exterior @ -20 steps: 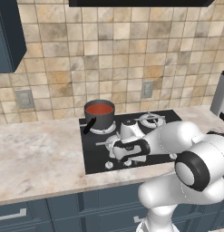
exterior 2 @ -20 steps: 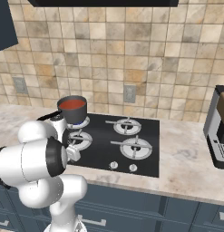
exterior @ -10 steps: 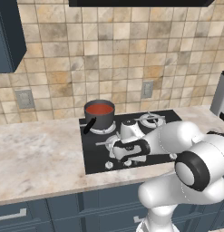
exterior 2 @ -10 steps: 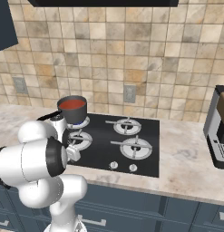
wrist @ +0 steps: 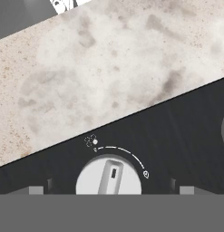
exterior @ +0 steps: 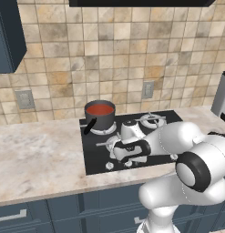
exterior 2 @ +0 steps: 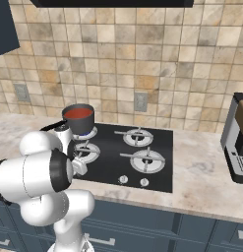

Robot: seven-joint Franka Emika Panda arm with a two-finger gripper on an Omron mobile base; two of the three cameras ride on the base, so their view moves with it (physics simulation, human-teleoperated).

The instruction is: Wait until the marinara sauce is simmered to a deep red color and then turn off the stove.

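A small dark saucepan (exterior: 99,117) stands on the back left burner of the black stove (exterior: 93,151), and the marinara sauce (exterior: 99,109) in it is a smooth red disc. From the right base view the sauce (exterior 2: 77,113) looks the same red. My gripper (exterior: 115,158) hangs low over the stove's front left corner, above the row of knobs. In the hand view a round silver knob (wrist: 109,179) lies straight below, and my gripper (wrist: 111,190) is open, one fingertip (wrist: 36,189) on each side of the knob and apart from it.
Marble counter (exterior: 36,154) runs left of the stove and along its front edge (wrist: 109,68). A coffee machine (exterior 2: 237,142) stands on the counter at the right. Two more knobs (exterior 2: 123,180) sit along the stove's front. Tiled wall with outlets (exterior: 148,89) is behind.
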